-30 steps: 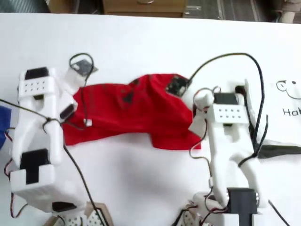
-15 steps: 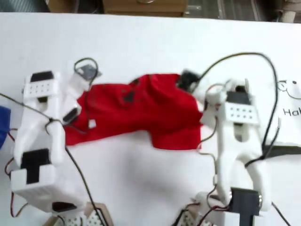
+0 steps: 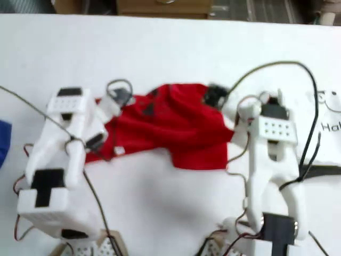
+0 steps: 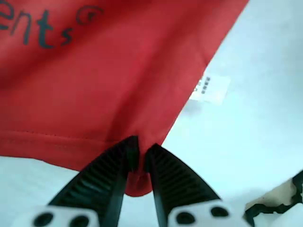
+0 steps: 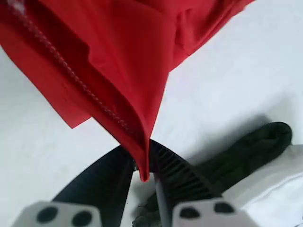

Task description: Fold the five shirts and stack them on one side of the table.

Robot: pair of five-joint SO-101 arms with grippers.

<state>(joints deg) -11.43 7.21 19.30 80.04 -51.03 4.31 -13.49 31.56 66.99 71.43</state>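
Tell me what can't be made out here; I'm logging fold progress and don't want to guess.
High view: the red shirt's left end lies under the left arm, so its full outline is hidden.
High view: a blue thing is cut off by the left edge; shirt or not, unclear.
High view: a dark item runs off the right edge, partly behind the right arm.

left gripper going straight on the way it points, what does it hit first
The red shirt: the left gripper is shut on its hem, and more of that fabric seems to lie straight ahead.
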